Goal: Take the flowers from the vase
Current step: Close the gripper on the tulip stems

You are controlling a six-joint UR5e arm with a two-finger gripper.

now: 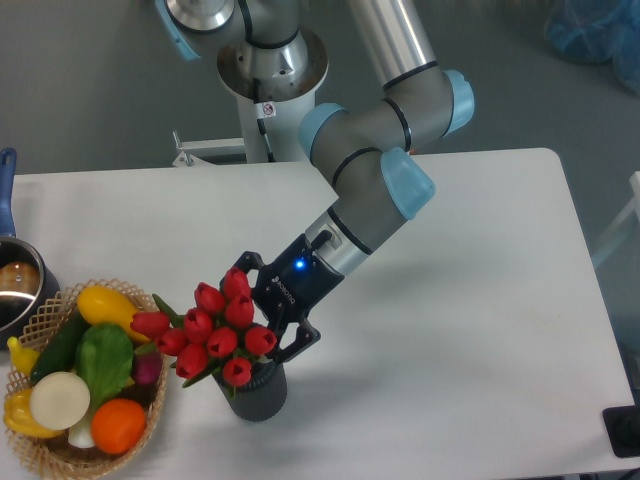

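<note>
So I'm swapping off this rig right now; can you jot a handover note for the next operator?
Gripper: at the flowers, fingers either side of the bunch; cannot tell if closed.
Flowers: in the vase, leaning left toward the vegetable basket.
Vase: upright near the table front edge.
Done: approach.
Left: confirm grasp, lift bunch clear of vase.

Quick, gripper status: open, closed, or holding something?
Gripper: jaws spread around the bunch of red tulip buds with green leaves, which sits in the small dark grey ribbed vase; blooms hide the fingertips, so a grip cannot be told.
</note>
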